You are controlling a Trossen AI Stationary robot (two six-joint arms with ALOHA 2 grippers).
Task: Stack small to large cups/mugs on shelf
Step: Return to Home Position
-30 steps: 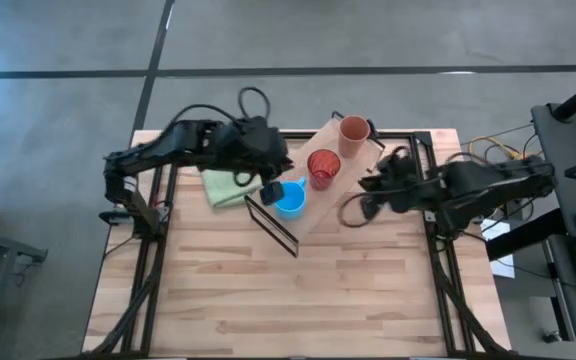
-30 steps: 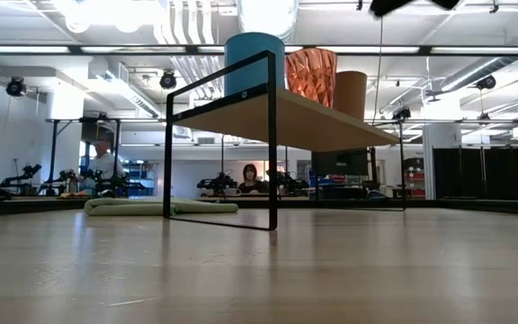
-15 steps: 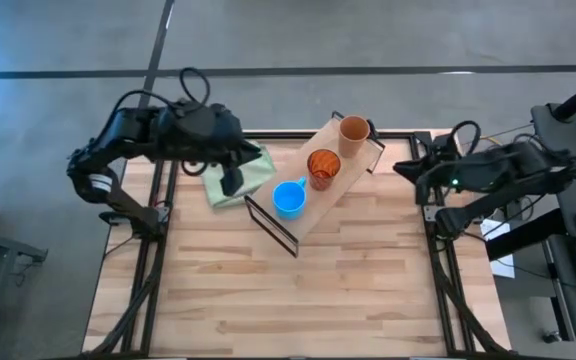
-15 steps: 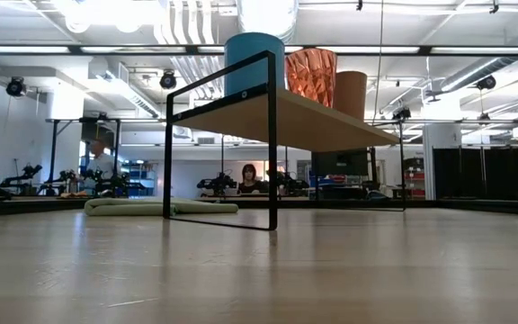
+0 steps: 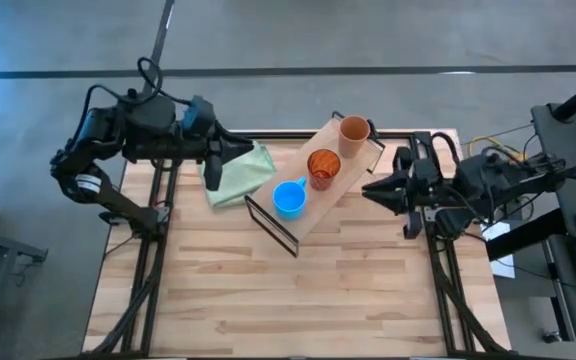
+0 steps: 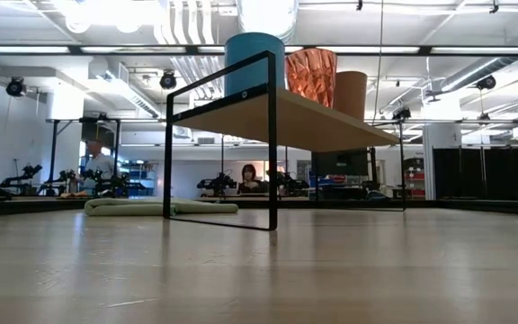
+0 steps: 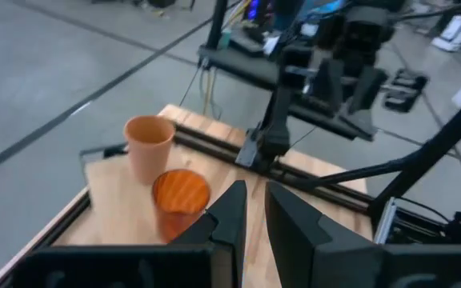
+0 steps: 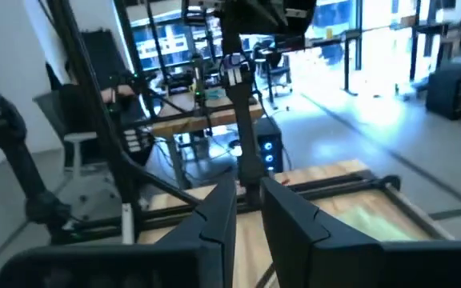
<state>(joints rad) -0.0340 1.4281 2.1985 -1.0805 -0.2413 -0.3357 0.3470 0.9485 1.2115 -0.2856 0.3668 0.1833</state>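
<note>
Blue mug (image 5: 289, 198), red tumbler (image 5: 323, 166) and orange cup (image 5: 354, 130) stand on the shelf (image 5: 309, 220); left tool (image 7: 254, 194) and right tool (image 8: 248, 187), at opposite bench (image 5: 298, 300) edges, are nearly closed and empty; retract clear of the shelf.

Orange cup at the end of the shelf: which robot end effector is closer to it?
Right. The right end effector sits just off the shelf, near the orange cup; the left end effector is over the green cloth, across the shelf.

Blue cup (image 5: 289, 199), red tumbler (image 5: 323, 165), orange cup (image 5: 354, 131) in row on shelf (image 5: 310, 216); left claw (image 5: 238, 150) at green cloth (image 5: 248, 175).
</note>
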